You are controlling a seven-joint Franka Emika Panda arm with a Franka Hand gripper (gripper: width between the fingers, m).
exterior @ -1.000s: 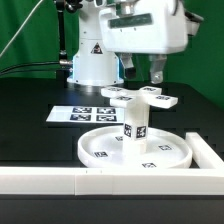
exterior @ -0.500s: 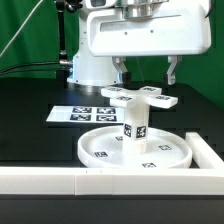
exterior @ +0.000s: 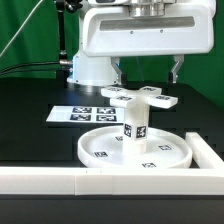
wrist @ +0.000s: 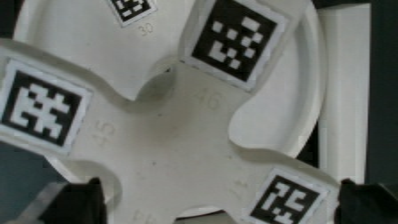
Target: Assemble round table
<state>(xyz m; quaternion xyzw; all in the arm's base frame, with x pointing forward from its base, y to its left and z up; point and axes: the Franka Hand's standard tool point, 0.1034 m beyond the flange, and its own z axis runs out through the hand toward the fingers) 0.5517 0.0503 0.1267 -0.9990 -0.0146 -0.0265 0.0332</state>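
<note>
The round disc [exterior: 105,152] lies on the black table with the short post [exterior: 136,128] standing upright in its middle. The flat cross-shaped piece [exterior: 142,97] rests on top of the post. My gripper [exterior: 148,72] hangs just above the cross, open and empty, one finger [exterior: 117,71] over each side. In the wrist view the cross [wrist: 169,125] fills the picture, with the disc [wrist: 294,50] behind it. My gripper [wrist: 217,205] straddles two arms of the cross, and a dark fingertip [wrist: 71,203] shows at each side.
The marker board [exterior: 80,114] lies on the table behind the disc towards the exterior view's left. A long white rail [exterior: 60,180] runs along the front and turns up the right side [exterior: 207,150]. The arm's white base [exterior: 90,62] stands at the back.
My hand has turned about its vertical axis so its broad face now fronts the camera, and it has centred over the cross. The fingers now show wide apart. The parts have not moved.
</note>
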